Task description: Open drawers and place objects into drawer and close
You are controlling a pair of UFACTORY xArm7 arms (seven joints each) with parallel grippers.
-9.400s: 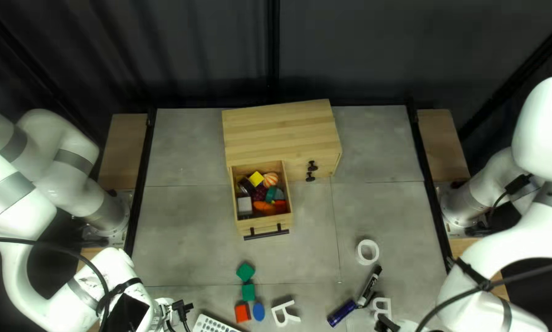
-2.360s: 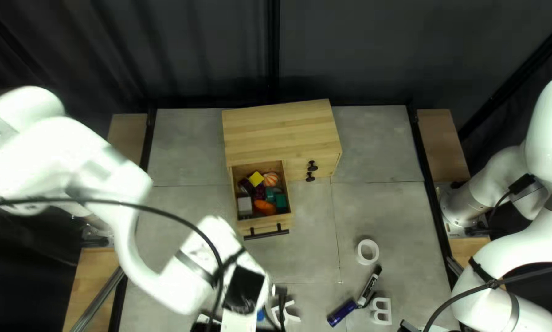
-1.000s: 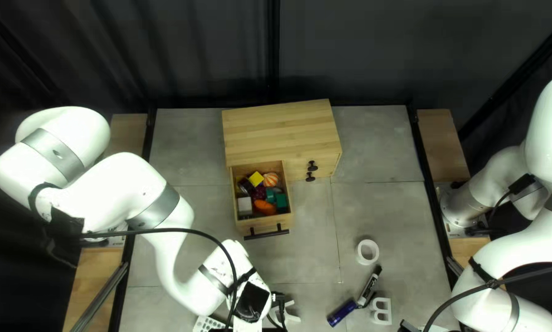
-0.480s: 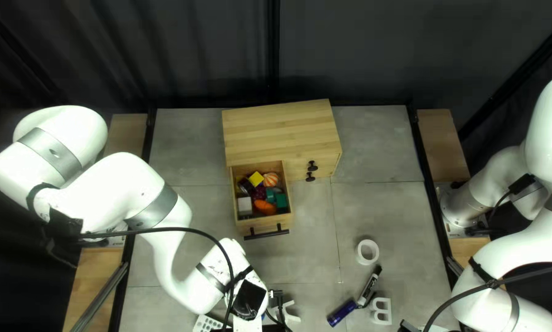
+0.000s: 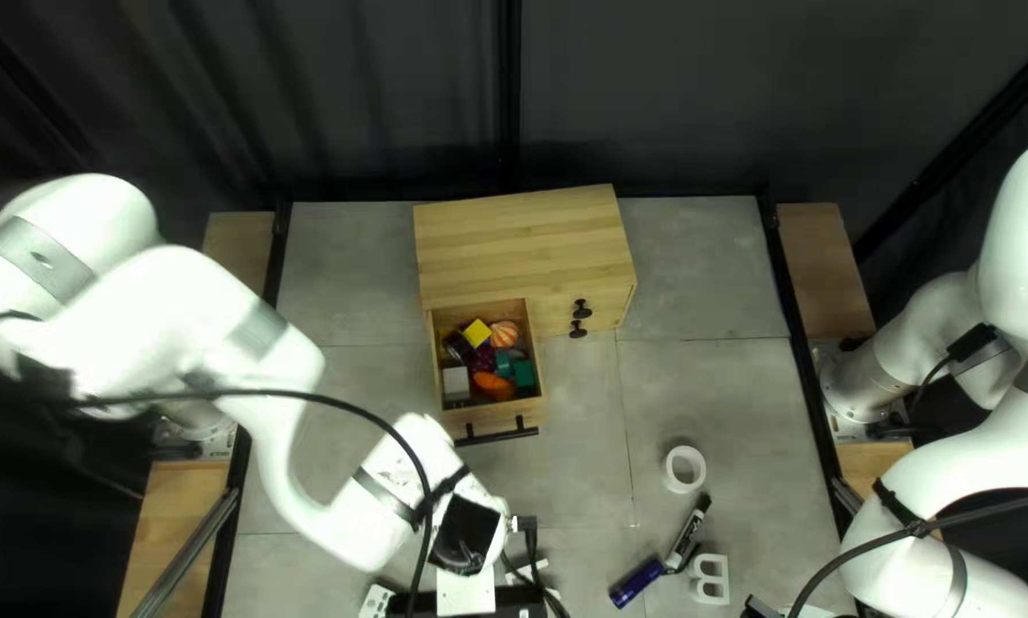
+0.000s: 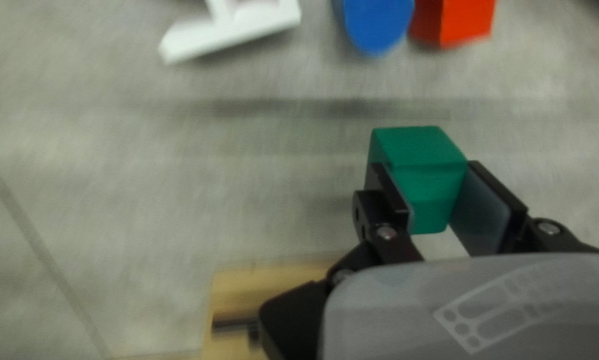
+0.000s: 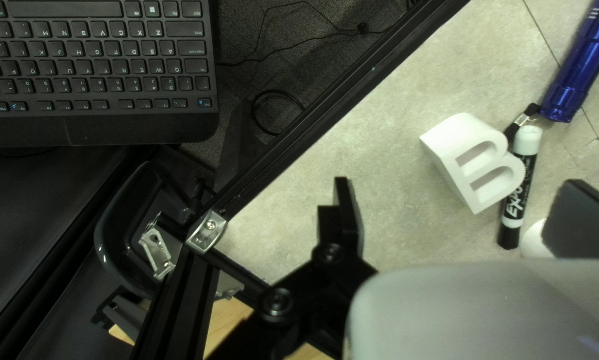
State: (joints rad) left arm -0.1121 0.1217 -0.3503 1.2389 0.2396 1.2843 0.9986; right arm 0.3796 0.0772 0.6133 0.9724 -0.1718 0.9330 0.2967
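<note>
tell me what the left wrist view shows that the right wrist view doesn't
Only the left wrist view shows the green block held by the left gripper, the blue piece, the red block and the wooden drawer front. Only the right wrist view shows the keyboard, blue flashlight, marker and white letter B. Both show the gray tabletop.

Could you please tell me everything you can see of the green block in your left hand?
The green block is roughly cube-shaped, plain and matte, with flat faces and slightly rounded edges; I cannot tell its material. My left hand grips it between two fingers, one on each side, apparently lifted clear of the grey table.
</note>
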